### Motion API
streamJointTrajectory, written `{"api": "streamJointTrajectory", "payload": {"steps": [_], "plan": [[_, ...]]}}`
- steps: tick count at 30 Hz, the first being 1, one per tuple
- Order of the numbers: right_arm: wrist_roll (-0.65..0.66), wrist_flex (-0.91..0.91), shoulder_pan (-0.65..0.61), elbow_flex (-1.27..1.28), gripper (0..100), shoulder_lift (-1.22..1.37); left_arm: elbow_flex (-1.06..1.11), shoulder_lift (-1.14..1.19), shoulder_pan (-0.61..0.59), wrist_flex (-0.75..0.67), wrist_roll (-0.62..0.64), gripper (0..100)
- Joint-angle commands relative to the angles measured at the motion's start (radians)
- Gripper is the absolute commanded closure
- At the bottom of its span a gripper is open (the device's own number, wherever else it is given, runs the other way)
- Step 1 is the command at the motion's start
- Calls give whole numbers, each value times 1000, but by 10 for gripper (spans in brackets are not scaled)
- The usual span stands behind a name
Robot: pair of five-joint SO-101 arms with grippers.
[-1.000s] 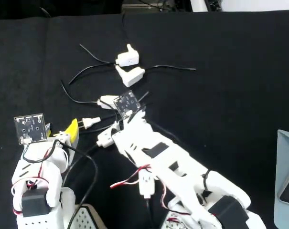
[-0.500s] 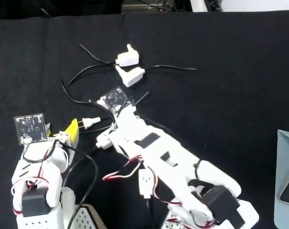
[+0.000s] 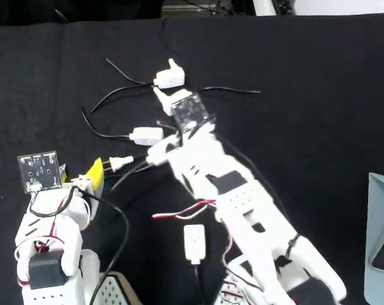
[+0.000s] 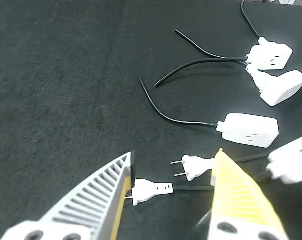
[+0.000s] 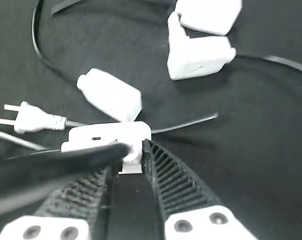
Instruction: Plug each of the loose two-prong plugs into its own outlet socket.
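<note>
On the black counter [image 3: 318, 95], the left arm [image 3: 52, 222] sits at the near left corner. A plug [image 3: 119, 164] lies just ahead of its yellow jaw. The right arm [image 3: 230, 184] stretches from the near edge toward the middle. Its tip is beside the middle socket [image 3: 146, 135]. Two far sockets lie close together beyond it, the back socket [image 3: 169, 77] and the angled socket [image 3: 174, 100], with black leads curling away from them. A spare socket [image 3: 193, 241] lies between the arms' bases.

In the left wrist view, the left gripper [image 4: 173, 156] is spread wide and holds nothing. A second plug [image 4: 150, 189] lies flat between its grey and yellow jaws, its prongs toward the grey one. The first plug is partly behind the yellow jaw's tip.

In the right wrist view, the right gripper [image 5: 132, 152] is clenched on the end of a white block [image 5: 108, 137] with a slot in its face. Whether the block is a socket I cannot tell. A black cable [image 5: 51, 160] crosses in front of it.
</note>
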Motion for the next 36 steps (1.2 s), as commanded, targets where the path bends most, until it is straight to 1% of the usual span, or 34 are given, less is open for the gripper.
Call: {"api": "streamJointTrajectory", "payload": {"steps": [1, 4, 7, 15, 17, 19, 21, 26, 31, 36], "plan": [[-28, -5, 49, -73, 987, -68, -7, -2, -10, -23, 12, 743], [-120, -6, 100, -163, 986, -31, -7, -2, -10, -23, 12, 743], [-207, -5, 143, -275, 985, 59, -4, -2, -10, -23, 12, 743], [-393, -3, 209, -541, 982, 412, 10, -2, -12, -28, 12, 743], [-422, 3, 221, -588, 949, 478, 10, -2, -12, -28, 12, 743], [-430, 31, 230, -625, 874, 515, 10, -2, -12, -28, 12, 743], [-430, 89, 229, -656, 822, 519, 10, -2, -12, -29, 12, 743], [-414, 224, 178, -693, 818, 450, 8, -2, -12, -29, 12, 743], [-226, 301, 66, -690, 815, 427, 8, -2, -12, -28, 12, 743], [-35, 374, -40, -697, 814, 499, 8, -2, -12, -26, 12, 743]]}}
